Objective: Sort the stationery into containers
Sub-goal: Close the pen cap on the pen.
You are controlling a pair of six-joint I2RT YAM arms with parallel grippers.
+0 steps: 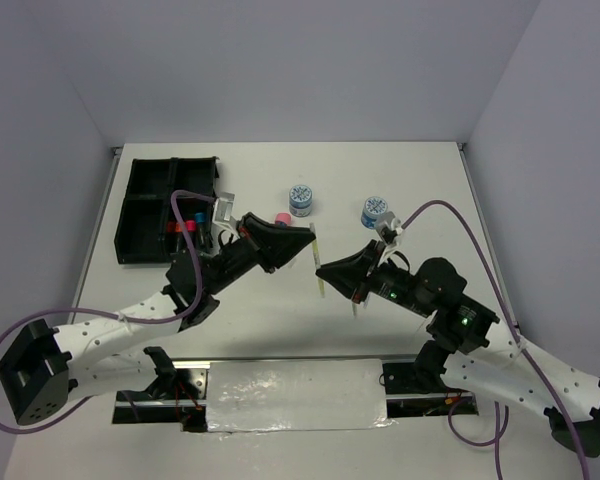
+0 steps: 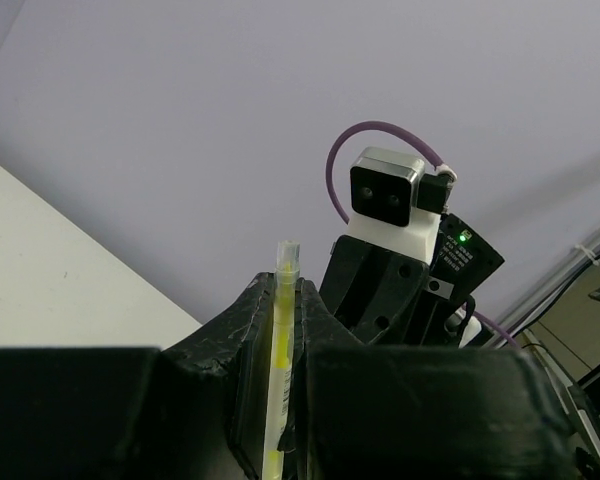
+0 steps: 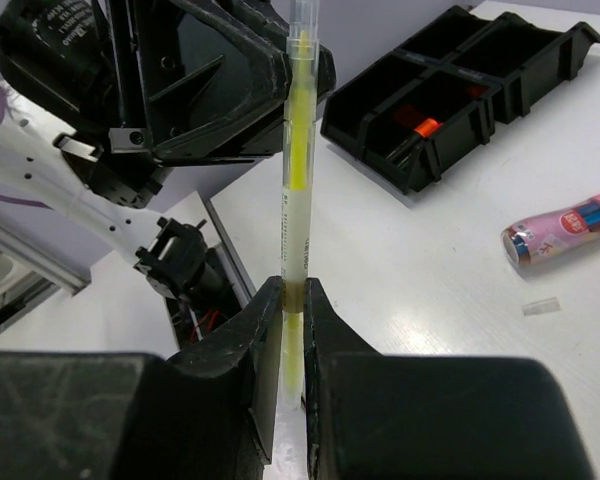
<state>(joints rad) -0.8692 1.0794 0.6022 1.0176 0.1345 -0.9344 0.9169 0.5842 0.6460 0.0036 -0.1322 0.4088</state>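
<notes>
Closest at bottom centre, the right hand [image 3: 292,300] pinches the lower end of the thin yellow-green plastic pen [image 3: 298,150] while the left hand [image 2: 285,298] clamps its upper end, apparently a mid-air handover, so next the right should release, letting the left carry it to the black plastic organiser tray with dividers [image 3: 450,145] at upper right.

My left gripper [image 1: 308,240] and right gripper [image 1: 327,272] meet nose to nose on one yellow-green pen [image 1: 318,262], barring each other. Beyond stand the left tub [image 1: 300,198] and right tub [image 1: 375,211], the tray [image 1: 170,160] far left; the table [image 1: 280,325] nearer me lies open.
</notes>
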